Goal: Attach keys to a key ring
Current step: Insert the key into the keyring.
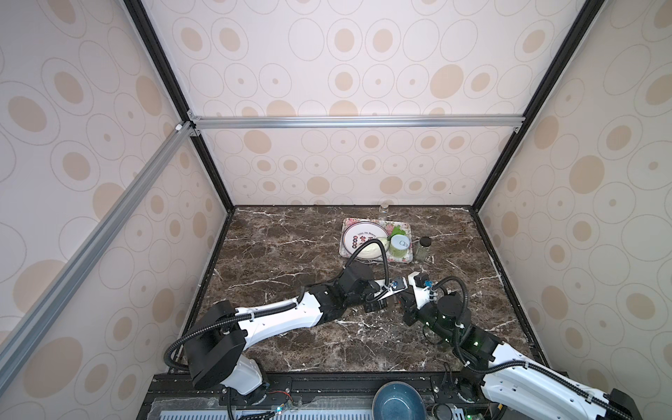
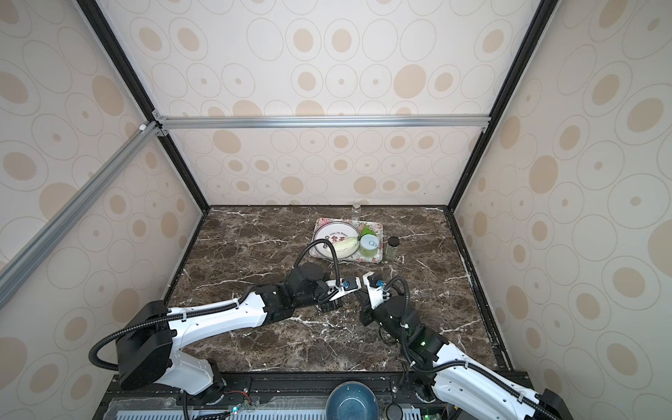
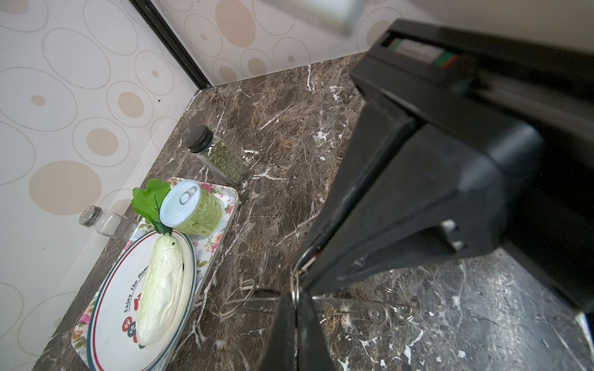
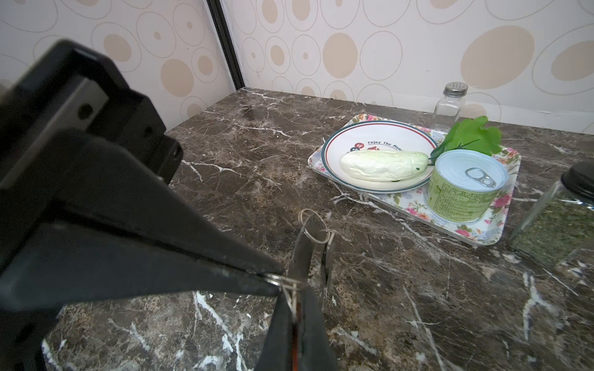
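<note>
In the right wrist view my right gripper (image 4: 297, 300) is shut on a thin wire loop (image 4: 287, 284), with a sliver of red between its fingers. My left gripper (image 4: 276, 280) comes in from the side and is shut on the same loop. The left wrist view shows that pinch too: left gripper (image 3: 297, 294), wire loop (image 3: 295, 278), right gripper (image 3: 300, 271). Just past the tips, two flat grey metal strips (image 4: 303, 250) hang from a small wire ring (image 4: 316, 229). I cannot tell which of these is the key ring. In both top views the wrists hide the tips.
A floral tray (image 1: 400, 260) behind the grippers holds a plate, a white vegetable, a green can (image 1: 399, 245) and a leaf. A herb jar (image 1: 424, 249) stands to its right and a shaker (image 1: 384, 208) at the back wall. A blue bowl (image 1: 398, 400) sits off the front edge.
</note>
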Motion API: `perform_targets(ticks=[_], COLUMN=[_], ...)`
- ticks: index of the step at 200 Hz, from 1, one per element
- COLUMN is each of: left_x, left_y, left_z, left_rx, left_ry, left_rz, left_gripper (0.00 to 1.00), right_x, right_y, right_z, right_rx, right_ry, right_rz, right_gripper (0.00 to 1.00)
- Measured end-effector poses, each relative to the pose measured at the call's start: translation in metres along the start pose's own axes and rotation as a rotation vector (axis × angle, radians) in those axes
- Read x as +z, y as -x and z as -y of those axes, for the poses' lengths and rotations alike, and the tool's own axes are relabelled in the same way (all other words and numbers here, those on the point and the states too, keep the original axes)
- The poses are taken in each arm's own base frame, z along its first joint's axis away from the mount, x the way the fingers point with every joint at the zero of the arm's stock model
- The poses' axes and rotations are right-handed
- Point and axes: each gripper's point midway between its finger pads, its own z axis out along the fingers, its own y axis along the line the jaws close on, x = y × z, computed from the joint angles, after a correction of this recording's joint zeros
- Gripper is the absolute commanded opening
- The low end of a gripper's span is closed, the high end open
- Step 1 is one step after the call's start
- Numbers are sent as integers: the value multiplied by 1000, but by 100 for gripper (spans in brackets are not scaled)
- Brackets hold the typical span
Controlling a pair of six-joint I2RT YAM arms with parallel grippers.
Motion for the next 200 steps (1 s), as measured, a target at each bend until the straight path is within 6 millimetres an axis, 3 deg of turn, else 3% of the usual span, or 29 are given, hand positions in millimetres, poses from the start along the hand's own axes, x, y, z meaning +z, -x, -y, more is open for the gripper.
perform_targets(ticks=[25, 75, 123, 161, 200], left_x=[-5, -35, -39, -41, -51], left_y=[1, 9, 7, 6, 21], left_z=[0, -3, -5, -5, -12], left_rx=[8, 22, 22, 22, 29], left_ry=[30, 104, 119, 122, 149], left_rz=[52, 194, 215, 221, 277], left_gripper=[0, 0, 0, 0, 0], right_x=[0, -1, 4, 8, 11], right_y=[2, 16, 16, 14, 6], right_z=[-1, -19, -23, -22, -11], right_rx=[16, 67, 89, 90, 96], right_ry=[6, 121, 165, 161, 114], right_rz=[8, 55, 47, 27, -4], right_gripper=[0, 0, 0, 18, 20])
